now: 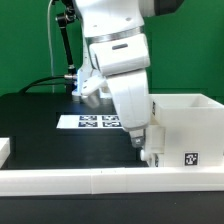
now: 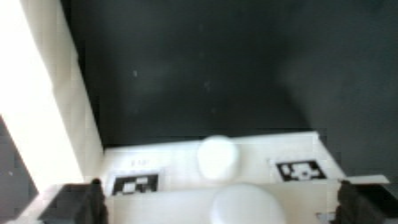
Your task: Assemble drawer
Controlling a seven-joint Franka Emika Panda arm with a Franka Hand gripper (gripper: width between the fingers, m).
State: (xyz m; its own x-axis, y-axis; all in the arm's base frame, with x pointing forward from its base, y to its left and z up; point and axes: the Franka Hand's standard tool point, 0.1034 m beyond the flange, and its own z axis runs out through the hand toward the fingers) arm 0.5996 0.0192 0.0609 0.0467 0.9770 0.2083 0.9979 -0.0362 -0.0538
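The drawer's large white hollow housing [image 1: 186,128] stands at the exterior view's right, with a square tag on its front. My gripper [image 1: 148,151] is low, right at the housing's left wall. In the wrist view a white drawer part [image 2: 169,200] with a rounded knob [image 2: 217,155] and two square tags lies between my black fingers [image 2: 71,205]. The jaws stand wide apart on either side of it. The gripper [image 2: 224,208] looks open; I cannot tell if the pads touch the part. A tall white wall [image 2: 45,100] runs beside it.
The marker board [image 1: 92,122] lies flat on the black table behind the arm. A low white rail [image 1: 90,180] borders the table's front. A white block [image 1: 4,148] shows at the exterior view's left edge. Cables hang at the back.
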